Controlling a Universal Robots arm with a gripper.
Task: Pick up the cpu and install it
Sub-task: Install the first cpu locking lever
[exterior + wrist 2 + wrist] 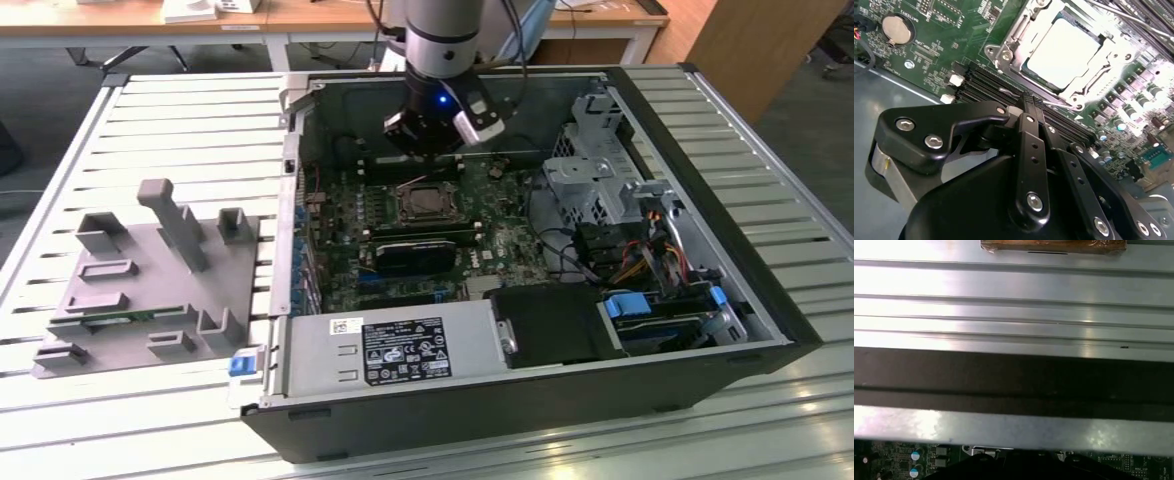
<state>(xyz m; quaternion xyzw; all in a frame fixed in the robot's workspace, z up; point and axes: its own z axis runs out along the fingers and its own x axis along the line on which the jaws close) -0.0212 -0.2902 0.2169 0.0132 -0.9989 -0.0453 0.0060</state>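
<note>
The cpu (1064,54) is a shiny silver square lying flat inside the metal frame of the motherboard socket (427,201), in the middle of the open computer case. My gripper (430,138) hangs over the motherboard just behind the socket, toward the case's back wall. In the second wrist view the black fingers (1029,107) come together at the gripper's (1030,101) tip, shut, with nothing between them. The tip sits a short way from the socket frame, over the dark memory slots (986,82), and does not touch the cpu.
A grey fixture (147,270) with upright blocks stands at the exterior view's left on the slatted table (174,120). Inside the case are the power supply (387,350), a drive cage (601,160) and coloured cables (641,250). The case's metal wall (1014,375) is close.
</note>
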